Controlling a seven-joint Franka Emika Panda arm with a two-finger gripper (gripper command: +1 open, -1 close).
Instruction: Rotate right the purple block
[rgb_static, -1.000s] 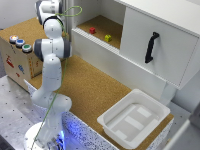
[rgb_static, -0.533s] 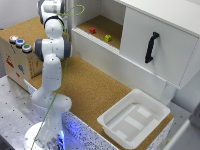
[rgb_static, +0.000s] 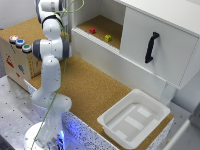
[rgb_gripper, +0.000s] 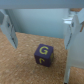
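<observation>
Spread claw (rgb_gripper: 41, 31) above the purple block (rgb_gripper: 44, 54) on a cork-covered surface (rgb_static: 95, 90).

In the wrist view the claw's fingers (rgb_gripper: 76, 30) stand wide apart on either side of the purple block, which rests on the cork showing a yellow letter G. In the exterior view the surface carries a white tray (rgb_static: 134, 118), a white cabinet (rgb_static: 165, 45) with a black handle (rgb_static: 150, 47), and an open compartment holding a red block (rgb_static: 92, 30) and a yellow block (rgb_static: 108, 38). A wooden box (rgb_static: 17, 62) with coloured buttons sits at the exterior view's left.
</observation>
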